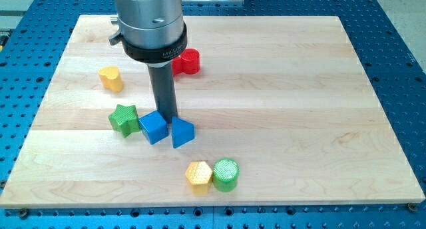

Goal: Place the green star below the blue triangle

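— Looking at the rod first: can you see where my tip [170, 117] ends?

— Only roughly. It comes down just above the gap between the blue cube [153, 127] and the blue triangle [182, 132], and its very end is hard to separate from their top edges. Whether it touches either one, I cannot tell.

— And a hand?

— None shows; the arm ends in the plain dark rod, so whether anything is spread or pinched cannot be told. The grey arm housing [149, 19] is cut off by the top of the frame.

— Where is the green star [124, 118]?

— Left of centre on the worktop [279, 89], just beside the blue cube's left side, perhaps touching it. The blue triangle sits right of the cube.

— Anything hidden?

— The red block [188, 61] is partly covered by the housing, so its shape is unclear. The yellow block [112, 78] lies at upper left, heart-like maybe. At lower centre a yellow hexagon [198, 175] touches a green cylinder [225, 174].

— Any writing?

— Small markings on the housing's black ring, too tiny to read.
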